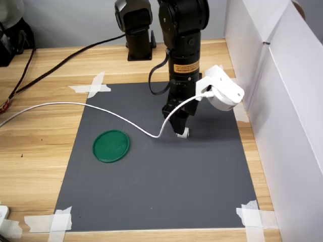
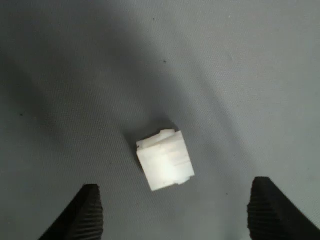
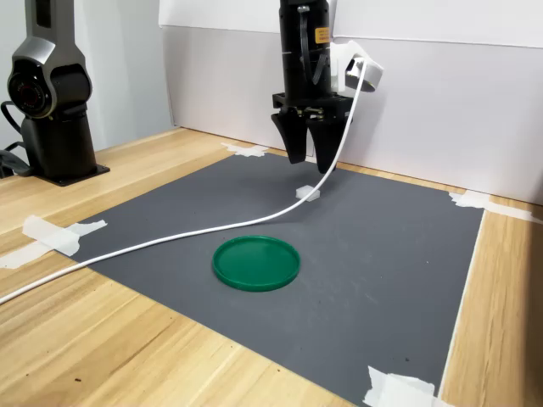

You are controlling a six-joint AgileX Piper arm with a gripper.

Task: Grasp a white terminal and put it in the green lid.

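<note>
In the first exterior view we see a white cable (image 1: 75, 106) running in from the left edge across the wood table (image 1: 40, 151) and onto the grey mat (image 1: 161, 186). Further right on the mat lies the lid (image 1: 111, 146), flat and with nothing in it. Right of it, well apart, the gripper (image 1: 179, 128) points down at the mat, with the terminal (image 1: 182, 133) showing just at its tip. A round white camera (image 1: 222, 91) sits on the arm's right side, and a white wall (image 1: 282, 101) closes off the scene.

In the wrist view the two dark fingers (image 2: 82, 215) stand wide apart, one on each side, and the terminal (image 2: 165, 160) lies on the mat between and ahead of them, touching neither. It sits slightly skewed to the fingers.

In the second exterior view a second black arm base (image 3: 51, 102) stands at the left. The lid (image 3: 255, 262) rests near the mat's middle, the terminal (image 3: 308, 193) beyond it. The gripper (image 3: 307, 157) hangs above the terminal with jaws spread; it seems clear of the mat, though the cable partly hides the gap.
</note>
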